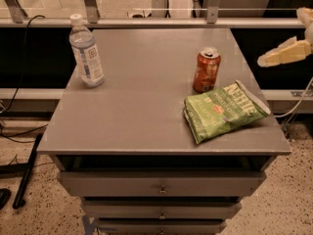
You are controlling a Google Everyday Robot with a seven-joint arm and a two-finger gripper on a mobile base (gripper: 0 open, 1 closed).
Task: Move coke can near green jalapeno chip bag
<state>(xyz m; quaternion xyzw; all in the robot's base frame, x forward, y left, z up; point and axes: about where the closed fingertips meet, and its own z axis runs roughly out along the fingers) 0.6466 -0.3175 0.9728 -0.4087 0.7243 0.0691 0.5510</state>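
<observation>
The coke can (206, 70) stands upright on the grey table (146, 106), just behind the left end of the green jalapeno chip bag (225, 111), which lies flat near the right front corner. The can and the bag are very close, nearly touching. My gripper (274, 56) is up at the right edge of the view, beyond the table's right side and apart from the can, holding nothing.
A clear water bottle (86, 51) with a white cap stands at the table's back left. Drawers sit under the table front. A railing and a black gap run behind the table. Cables lie on the floor at the left.
</observation>
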